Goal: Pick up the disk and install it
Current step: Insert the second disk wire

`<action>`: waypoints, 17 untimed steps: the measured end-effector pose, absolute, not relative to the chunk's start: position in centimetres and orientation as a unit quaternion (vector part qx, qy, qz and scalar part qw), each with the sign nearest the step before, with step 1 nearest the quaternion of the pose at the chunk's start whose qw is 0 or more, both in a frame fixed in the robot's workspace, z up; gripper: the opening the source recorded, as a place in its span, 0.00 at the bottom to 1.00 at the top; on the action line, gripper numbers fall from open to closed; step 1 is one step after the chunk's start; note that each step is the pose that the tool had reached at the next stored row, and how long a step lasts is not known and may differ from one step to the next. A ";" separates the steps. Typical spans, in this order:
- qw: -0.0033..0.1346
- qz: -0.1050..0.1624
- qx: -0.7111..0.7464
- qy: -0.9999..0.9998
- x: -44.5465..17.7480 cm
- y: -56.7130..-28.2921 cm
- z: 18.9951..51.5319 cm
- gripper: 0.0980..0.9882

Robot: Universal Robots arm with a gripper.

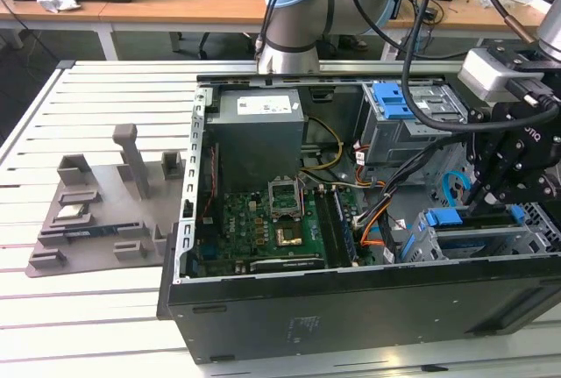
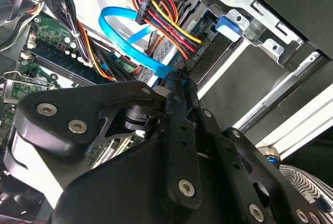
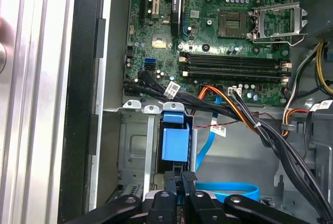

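a grey parts tray (image 1: pixel 96 220) sits on the slatted white table (image 1: pixel 53 124), off to the exterior view's left of the open computer case (image 1: pixel 351 308). inside the case, the green motherboard (image 1: pixel 263 229) lies below the grey power supply (image 1: pixel 259 128), with a loop of blue cable (image 2: pixel 125 37) and bundled wires beside it. at the case's end toward the exterior view's right, the black gripper (image 1: pixel 489 196) is down over the drive bay (image 1: pixel 478 238), its fingers (image 3: pixel 182 182) pinched together on the blue-framed edge of the disk (image 3: pixel 175 143), which stands in the bay just inside the case wall.
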State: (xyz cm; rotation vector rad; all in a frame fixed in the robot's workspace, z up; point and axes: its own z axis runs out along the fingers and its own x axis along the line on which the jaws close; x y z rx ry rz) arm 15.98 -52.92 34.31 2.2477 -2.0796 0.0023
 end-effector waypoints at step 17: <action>0.028 -0.011 0.734 -0.678 16.4 -53.1 34.7 0.07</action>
